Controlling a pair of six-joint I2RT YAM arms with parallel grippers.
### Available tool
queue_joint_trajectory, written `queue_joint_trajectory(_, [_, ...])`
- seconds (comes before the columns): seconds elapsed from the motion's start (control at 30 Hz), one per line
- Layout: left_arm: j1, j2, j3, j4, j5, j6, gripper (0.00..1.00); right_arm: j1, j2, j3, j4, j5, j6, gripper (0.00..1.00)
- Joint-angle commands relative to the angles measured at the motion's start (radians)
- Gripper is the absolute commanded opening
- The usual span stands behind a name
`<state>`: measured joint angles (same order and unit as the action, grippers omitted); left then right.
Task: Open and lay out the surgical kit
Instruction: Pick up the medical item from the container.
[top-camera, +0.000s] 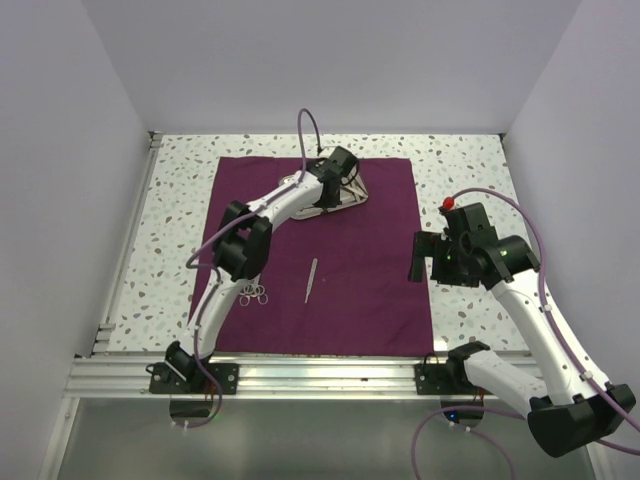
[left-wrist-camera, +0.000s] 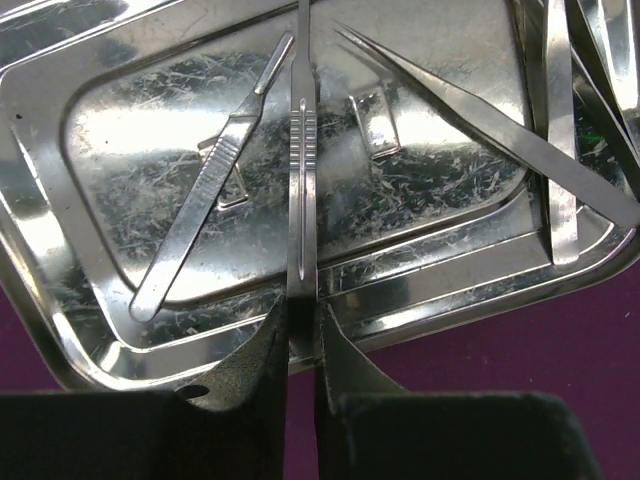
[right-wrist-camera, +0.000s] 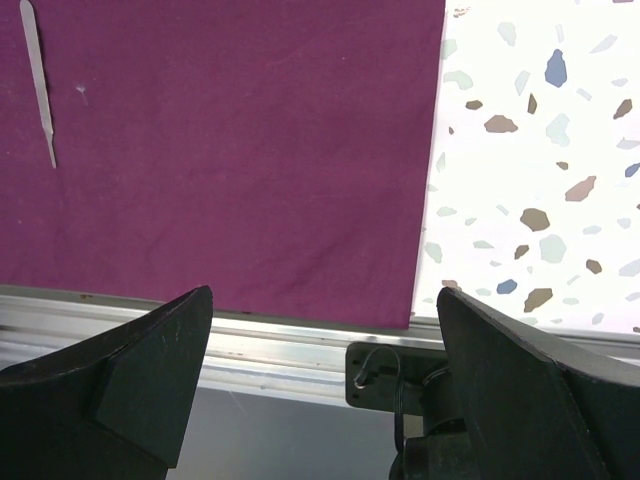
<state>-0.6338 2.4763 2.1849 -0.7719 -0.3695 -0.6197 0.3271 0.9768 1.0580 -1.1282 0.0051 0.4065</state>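
Over on the left, the left arm (top-camera: 285, 205) rises from its base at the near edge, bends at a raised elbow and stretches forward across the purple cloth (top-camera: 360, 290). Its wrist tips down over the steel tray (top-camera: 352, 197) at the far middle of the cloth. In the left wrist view the left jaws are narrowed to a slit and pinch the near end of one thin ribbed tool (left-wrist-camera: 302, 150). That tool lies lengthwise across the tray's floor and rim (left-wrist-camera: 430, 270).

The cloth is spread flat on the speckled counter (top-camera: 460, 170), one sheet. Near its front left corner, beside the left arm's lower link, lies a small cluster of ring-handled tools (top-camera: 254, 293); I cannot tell how many there are. Just right of them one slim straight tool (top-camera: 311, 280) rests alone on the cloth, well apart from the tray.

Inside the tray, left of the pinched tool, lies one flat handle (left-wrist-camera: 205, 190), slanted. To its right one pair of pointed tweezers (left-wrist-camera: 480, 110) runs diagonally. More steel strips (left-wrist-camera: 560, 140) crowd the tray's right end, too overlapped to count.

Farther right, the right arm (top-camera: 520, 300) comes up from a low elbow at the near right and holds its wrist above the cloth's right edge. The right jaws stand wide apart and hold nothing, over the cloth's front right corner and the metal rail (right-wrist-camera: 250, 340).
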Motion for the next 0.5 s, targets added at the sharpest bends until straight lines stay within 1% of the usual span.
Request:
queue_joint_trajectory(0.0, [0.008,-0.144,-0.03,-0.021,0.001,0.02,0.0,0.006,-0.015,0.033,0.024,-0.034,-0.011,0.99])
queue_joint_trajectory(0.2, [0.005,-0.263,-0.102,-0.021,-0.008,0.012,0.0,0.007,-0.03,0.028,0.025,-0.059,0.002,0.98])
queue_joint_trajectory(0.3, [-0.007,-0.335,-0.187,-0.021,-0.017,-0.001,0.0,0.009,-0.039,0.02,0.025,-0.067,0.005,0.98])
queue_joint_trajectory(0.37, [-0.035,-0.373,-0.235,-0.02,-0.032,-0.006,0.0,0.009,-0.044,0.02,0.025,-0.063,0.006,0.98])
queue_joint_trajectory(0.4, [-0.047,-0.411,-0.288,-0.02,-0.042,-0.014,0.0,0.009,-0.044,0.022,0.025,-0.06,0.006,0.98])
queue_joint_trajectory(0.47, [-0.098,-0.454,-0.351,-0.02,-0.072,-0.026,0.0,0.01,-0.044,0.033,0.024,-0.057,0.009,0.99])
